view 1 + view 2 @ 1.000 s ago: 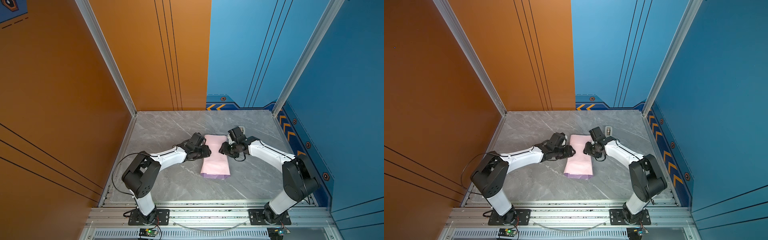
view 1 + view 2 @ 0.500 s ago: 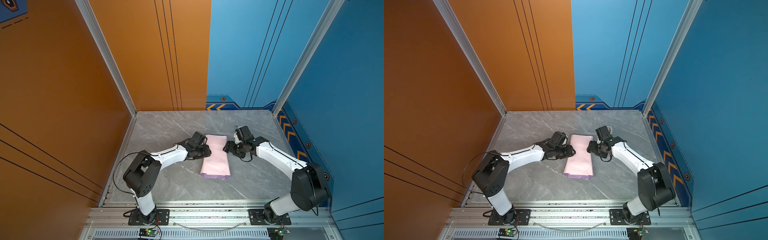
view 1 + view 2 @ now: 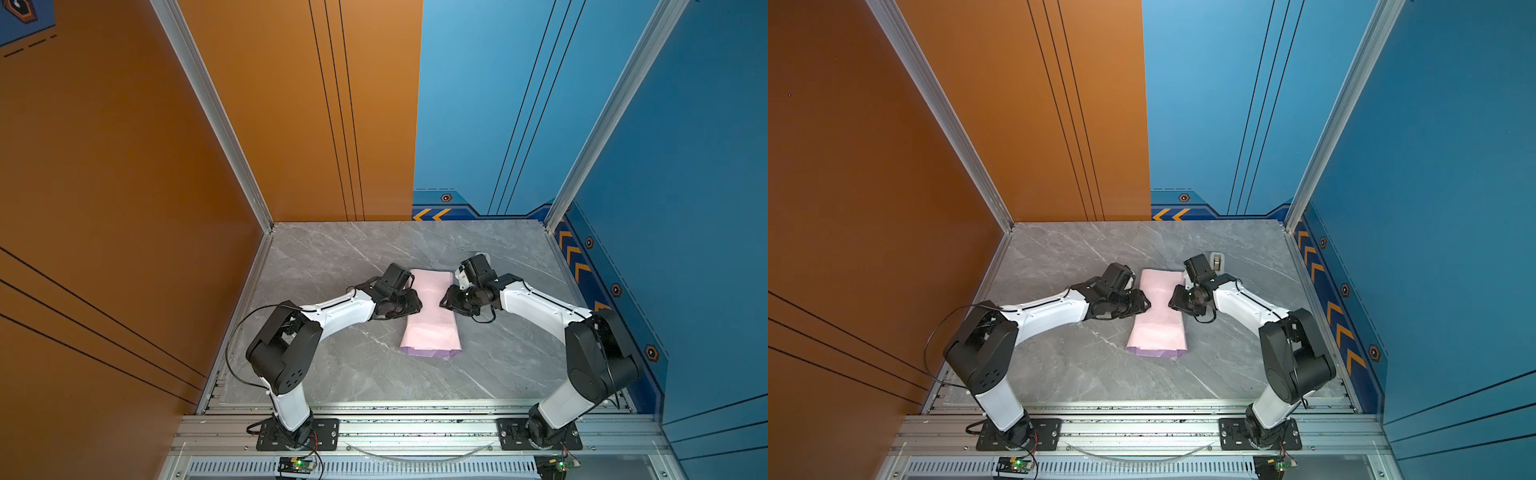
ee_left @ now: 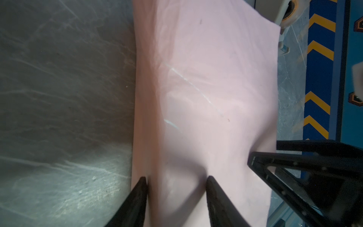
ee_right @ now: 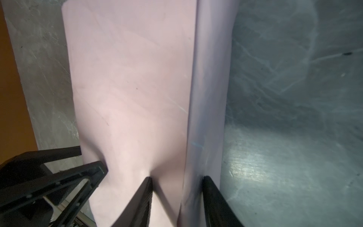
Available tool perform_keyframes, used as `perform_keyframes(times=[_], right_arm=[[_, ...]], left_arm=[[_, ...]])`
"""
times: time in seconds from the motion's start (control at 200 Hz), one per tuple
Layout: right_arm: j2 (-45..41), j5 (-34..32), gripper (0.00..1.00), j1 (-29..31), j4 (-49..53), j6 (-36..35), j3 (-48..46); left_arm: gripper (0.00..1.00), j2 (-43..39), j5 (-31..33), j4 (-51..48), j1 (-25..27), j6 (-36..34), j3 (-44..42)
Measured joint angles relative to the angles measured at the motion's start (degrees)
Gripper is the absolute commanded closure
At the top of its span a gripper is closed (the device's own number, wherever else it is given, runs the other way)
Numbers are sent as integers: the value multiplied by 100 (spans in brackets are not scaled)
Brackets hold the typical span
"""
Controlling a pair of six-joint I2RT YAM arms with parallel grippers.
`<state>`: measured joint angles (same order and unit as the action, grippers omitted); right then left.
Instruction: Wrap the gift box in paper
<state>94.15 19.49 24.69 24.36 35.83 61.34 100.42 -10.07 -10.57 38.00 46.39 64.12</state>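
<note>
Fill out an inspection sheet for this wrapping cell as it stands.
Surface: grey marbled tabletop.
Job's things: the paper lies folded into a long bundle, pink face up, lilac strip at its near end; the gift box not seen, possibly inside.
Clutter: tape dispenser beyond the paper's far right corner.
Grippers: left gripper and right gripper straddle the paper's opposite long edges, fingertips touching it; grip unclear.
Cables: black cable loops beside the left arm's base, apart from the paper.
Surroundings: orange wall panels left, blue wall panels right, aluminium rail in front.
</note>
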Motion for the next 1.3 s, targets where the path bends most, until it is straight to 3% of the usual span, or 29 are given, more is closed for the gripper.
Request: perform_keyframes(times=[0.275, 0.466, 0.661, 0.976, 1.117, 1.212, 1.297], right_arm=[[568, 0, 66, 118, -376, 129, 551], [798, 0, 67, 129, -446, 149, 804], [813, 0, 71, 125, -442, 103, 826], [813, 48, 71, 90, -446, 59, 824], [813, 79, 70, 81, -446, 61, 824], [813, 90, 61, 68, -442, 76, 824], [807, 87, 39, 44, -417, 33, 811]], left_arm=[[52, 11, 133, -201, -380, -140, 136], [46, 59, 328, -514, -544, -470, 431], [50, -337, 426, -673, -566, -798, 529], [84, -199, -190, -214, -551, -1156, 918], [88, 372, -382, -151, -490, -1279, 1088], [88, 636, -413, -151, -455, -1346, 1104], [88, 708, -433, -79, -455, -1390, 1104]])
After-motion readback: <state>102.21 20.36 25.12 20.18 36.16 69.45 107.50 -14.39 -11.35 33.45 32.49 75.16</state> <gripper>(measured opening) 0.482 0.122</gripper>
